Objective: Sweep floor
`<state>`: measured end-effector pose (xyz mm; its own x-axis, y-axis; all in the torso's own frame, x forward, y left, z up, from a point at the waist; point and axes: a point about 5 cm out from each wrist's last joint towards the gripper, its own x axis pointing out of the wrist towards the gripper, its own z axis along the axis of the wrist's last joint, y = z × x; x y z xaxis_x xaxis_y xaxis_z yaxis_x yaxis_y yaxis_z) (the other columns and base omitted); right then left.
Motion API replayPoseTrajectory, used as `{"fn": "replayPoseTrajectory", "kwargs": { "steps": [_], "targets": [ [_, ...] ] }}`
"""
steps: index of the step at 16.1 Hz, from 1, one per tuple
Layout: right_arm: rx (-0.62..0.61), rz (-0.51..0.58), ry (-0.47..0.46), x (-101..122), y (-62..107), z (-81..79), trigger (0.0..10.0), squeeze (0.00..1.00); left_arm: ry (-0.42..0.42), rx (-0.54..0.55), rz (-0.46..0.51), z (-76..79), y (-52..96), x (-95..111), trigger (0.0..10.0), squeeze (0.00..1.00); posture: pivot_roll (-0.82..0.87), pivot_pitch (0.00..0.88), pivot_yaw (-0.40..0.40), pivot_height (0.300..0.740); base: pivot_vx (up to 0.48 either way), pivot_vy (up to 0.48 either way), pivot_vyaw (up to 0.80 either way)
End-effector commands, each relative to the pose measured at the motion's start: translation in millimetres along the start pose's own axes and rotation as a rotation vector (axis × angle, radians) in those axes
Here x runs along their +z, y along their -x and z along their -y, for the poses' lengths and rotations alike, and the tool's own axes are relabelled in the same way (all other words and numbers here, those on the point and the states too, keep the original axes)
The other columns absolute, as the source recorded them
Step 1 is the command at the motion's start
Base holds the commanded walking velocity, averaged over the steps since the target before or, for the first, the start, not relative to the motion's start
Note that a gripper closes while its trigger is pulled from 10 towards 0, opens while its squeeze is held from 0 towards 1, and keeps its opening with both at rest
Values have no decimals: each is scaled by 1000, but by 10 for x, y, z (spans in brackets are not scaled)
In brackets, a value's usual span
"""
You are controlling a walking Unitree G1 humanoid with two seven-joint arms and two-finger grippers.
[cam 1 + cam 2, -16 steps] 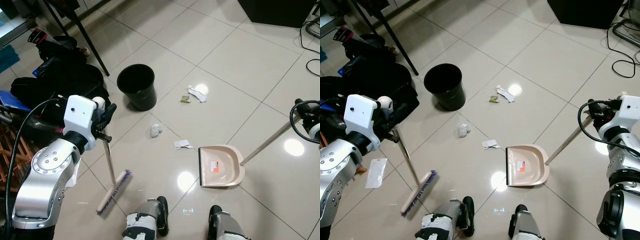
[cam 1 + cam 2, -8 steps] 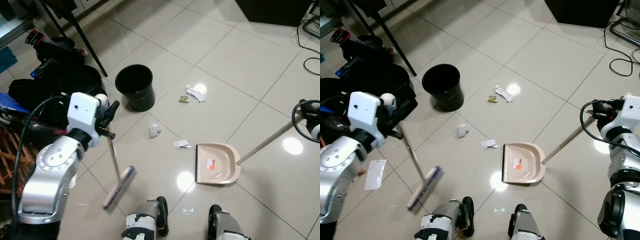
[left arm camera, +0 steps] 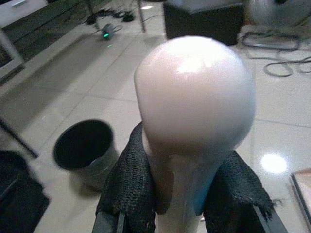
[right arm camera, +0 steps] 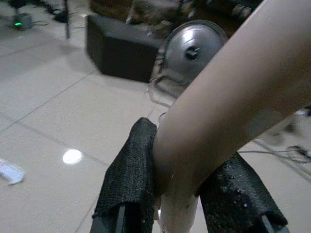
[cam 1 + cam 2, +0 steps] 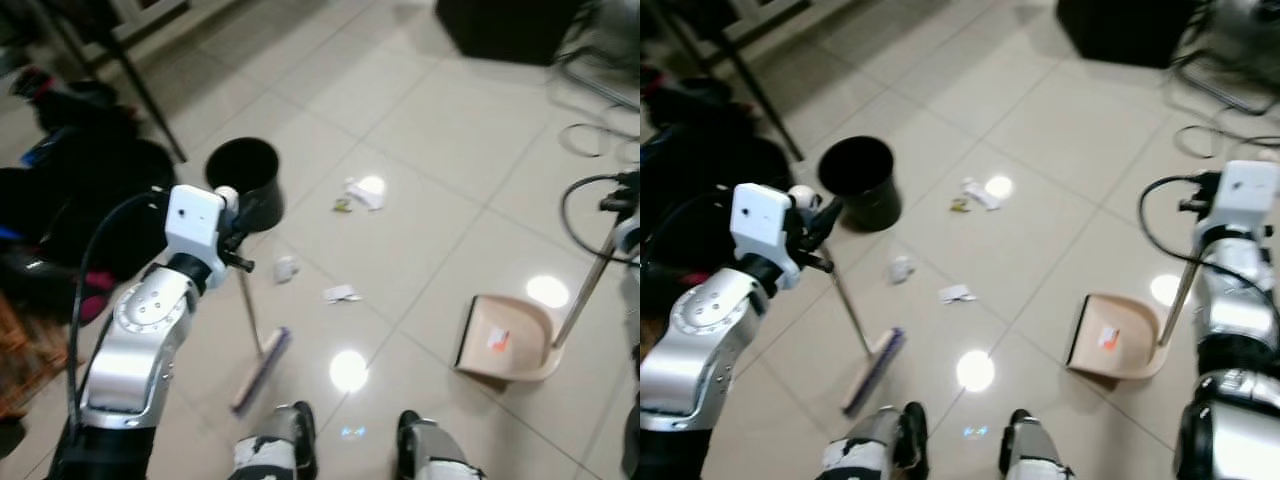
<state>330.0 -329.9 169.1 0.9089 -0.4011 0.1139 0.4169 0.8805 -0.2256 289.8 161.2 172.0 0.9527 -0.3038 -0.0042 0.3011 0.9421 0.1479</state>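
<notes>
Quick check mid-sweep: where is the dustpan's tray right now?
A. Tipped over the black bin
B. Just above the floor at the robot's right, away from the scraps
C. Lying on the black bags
B: the dustpan is held just above the tiles by the right tool, well clear of the paper scraps and the bin.

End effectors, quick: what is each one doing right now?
Left end effector: closed on the broom handle.
Right end effector: closed on the dustpan handle.
</notes>
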Motion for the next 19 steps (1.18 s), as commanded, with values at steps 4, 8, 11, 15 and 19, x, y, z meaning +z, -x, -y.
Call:
{"fn": "replayPoseTrajectory", "kwargs": {
  "steps": [4, 8, 11, 15, 19],
  "targets": [
    [31, 31, -49, 121, 158, -301, 0, 0, -24, 16, 33, -89, -43, 128, 10000, 0, -13, 102, 51, 740, 0, 0, 0],
    [58, 52, -98, 253, 324, -358, 0, 0, 10, 47, 45, -76, -128, 218, 10000, 0, -19, 78, 58, 740, 0, 0, 0],
    [165, 89, -217, 397, 518, -573, 0, 0, -21, 51, 41, 2, -190, 188, 10000, 0, -50, 69, 47, 740, 0, 0, 0],
    [210, 55, -229, 405, 706, -775, 10000, 0, -88, 41, 46, 139, -241, 170, 10000, 0, -62, 71, 9, 740, 0, 0, 0],
    [274, 32, -338, 399, 842, -881, 10000, 0, -102, 44, 132, 108, -285, 406, 10000, 0, -54, 74, 12, 740, 0, 150, 0]
  ]
}}
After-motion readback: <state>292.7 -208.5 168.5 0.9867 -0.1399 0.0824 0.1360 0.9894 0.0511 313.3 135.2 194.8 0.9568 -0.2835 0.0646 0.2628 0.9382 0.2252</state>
